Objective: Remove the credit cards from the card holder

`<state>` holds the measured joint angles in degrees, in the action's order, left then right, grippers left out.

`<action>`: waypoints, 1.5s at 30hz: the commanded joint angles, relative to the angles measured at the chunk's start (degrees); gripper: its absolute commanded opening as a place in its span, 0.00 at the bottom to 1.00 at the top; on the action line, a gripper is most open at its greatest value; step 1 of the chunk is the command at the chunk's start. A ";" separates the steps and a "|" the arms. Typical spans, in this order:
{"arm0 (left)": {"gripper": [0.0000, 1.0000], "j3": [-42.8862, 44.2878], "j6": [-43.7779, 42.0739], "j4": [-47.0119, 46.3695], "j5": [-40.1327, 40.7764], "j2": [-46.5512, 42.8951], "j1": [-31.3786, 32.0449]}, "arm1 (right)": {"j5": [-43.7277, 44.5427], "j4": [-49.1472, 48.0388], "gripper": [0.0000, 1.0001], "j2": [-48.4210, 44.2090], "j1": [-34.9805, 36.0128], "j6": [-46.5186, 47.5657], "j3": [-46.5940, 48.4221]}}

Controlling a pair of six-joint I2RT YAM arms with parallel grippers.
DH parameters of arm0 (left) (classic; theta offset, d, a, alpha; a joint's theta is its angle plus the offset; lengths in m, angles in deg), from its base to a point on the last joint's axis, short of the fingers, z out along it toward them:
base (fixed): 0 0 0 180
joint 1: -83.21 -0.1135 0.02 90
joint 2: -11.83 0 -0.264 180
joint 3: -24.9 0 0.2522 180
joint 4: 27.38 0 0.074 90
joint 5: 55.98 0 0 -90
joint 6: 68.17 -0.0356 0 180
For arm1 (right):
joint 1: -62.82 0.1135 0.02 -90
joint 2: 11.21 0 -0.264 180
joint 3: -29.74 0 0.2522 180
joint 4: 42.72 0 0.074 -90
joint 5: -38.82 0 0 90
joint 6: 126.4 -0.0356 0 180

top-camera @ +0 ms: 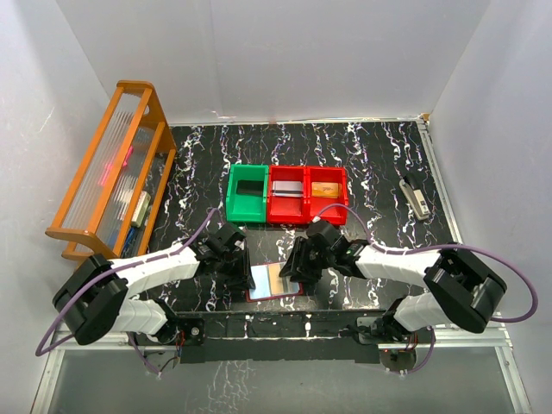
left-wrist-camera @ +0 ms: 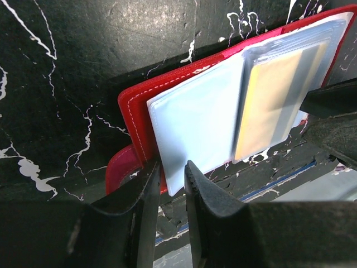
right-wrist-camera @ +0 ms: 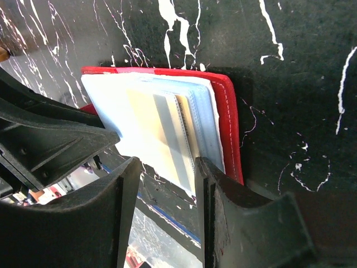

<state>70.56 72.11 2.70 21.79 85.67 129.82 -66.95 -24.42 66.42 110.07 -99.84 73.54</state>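
Left gripper (left-wrist-camera: 170,174) up close in its wrist view; jaws narrow, near corner of a pale sleeve (left-wrist-camera: 195,117) sits in the gap; can't tell if pinched or only straddled. Right gripper (right-wrist-camera: 168,164) about half open, jaws astride the near edge of the sleeve stack; grip can't be confirmed either.

Holder (left-wrist-camera: 134,111) lies open and flat on the table (left-wrist-camera: 83,56), directly under and between both grippers; its near edge is at the fingertips and its far edge points away from them.

Progress: early or mid, my read; a gold card (left-wrist-camera: 268,100) is inside a sleeve on the half nearer the right gripper, not pulled out at all; right wrist view shows tan and brownish stripes in the stack (right-wrist-camera: 162,128), so probably more than one card is left. The sleeve by the left gripper looks empty. A red bin (top-camera: 329,177) well beyond the grippers holds a tan flat thing (top-camera: 325,188); could be a card already out, too small to tell.

Holder look: dark-red cover with white stitching along the edge; bluish clear sleeves fanned and slightly lifted; a red tab pokes out beside the left gripper. Sleeves look floppy and thin; cards stiff.
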 commanded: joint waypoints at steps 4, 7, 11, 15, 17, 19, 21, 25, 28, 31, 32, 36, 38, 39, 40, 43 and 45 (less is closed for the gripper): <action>0.21 1.32 -0.66 -1.19 -1.23 2.89 0.41 | 2.11 2.14 0.40 0.36 1.69 2.46 4.03; 0.21 1.99 -1.20 -0.88 -1.31 3.52 0.37 | 4.64 6.38 0.40 0.32 2.73 4.23 7.00; 0.21 2.29 -1.59 -0.59 -1.46 3.94 0.33 | 4.68 8.67 0.40 0.68 3.38 4.96 8.84; 0.20 1.76 -1.22 -0.89 -1.64 3.57 0.35 | 4.29 9.12 0.40 0.82 3.64 5.21 9.60; 0.20 1.46 -0.99 -1.11 -1.83 3.27 0.39 | 3.17 7.70 0.40 0.69 3.73 4.81 9.43; 0.20 1.41 -0.98 -0.92 -1.76 3.11 0.32 | 3.03 7.26 0.40 0.60 3.73 4.64 9.54; 0.20 1.62 -0.98 -0.52 -1.43 2.94 0.35 | 3.17 7.25 0.41 0.55 3.73 4.64 9.60; 0.19 1.99 -1.13 0.00 -1.02 2.58 0.33 | 3.10 4.55 0.38 -0.84 3.73 2.48 7.81; 0.19 2.32 -1.32 0.53 -0.66 2.04 0.33 | 0.76 -2.68 0.34 -3.21 3.68 -0.73 4.37; 0.19 2.41 -1.25 1.06 -0.19 1.40 0.37 | -1.76 -8.38 0.34 -4.10 3.73 -2.42 2.58; 0.19 2.46 -1.10 1.08 -0.05 1.08 0.40 | -2.41 -8.66 0.34 -3.77 3.73 -2.47 2.80; 0.19 2.48 -0.76 1.64 0.87 -0.44 0.34 | -4.40 -8.17 0.36 -1.47 3.66 -1.52 4.50; 0.20 2.71 -0.71 2.62 1.93 -1.57 0.37 | -5.47 -8.86 0.37 -0.09 3.73 -1.40 5.26; 0.21 2.84 -0.63 3.09 2.44 -2.29 0.37 | -6.06 -9.39 0.38 0.78 3.73 -1.42 5.74; 0.22 2.97 -0.58 3.75 3.11 -3.09 0.34 | -6.56 -9.67 0.38 1.56 3.80 -1.46 6.31; 0.24 3.01 0.16 7.21 5.33 -6.40 0.34 | -7.59 -9.72 0.39 3.86 3.97 -0.91 8.37; 0.26 2.81 0.90 9.28 7.02 -9.06 0.33 | -8.34 -9.84 0.41 5.30 4.31 -0.43 9.65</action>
<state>72.22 71.77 6.28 24.69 81.70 129.91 -72.65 -30.17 70.15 113.61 -100.97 78.77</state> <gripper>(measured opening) 0.242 0.393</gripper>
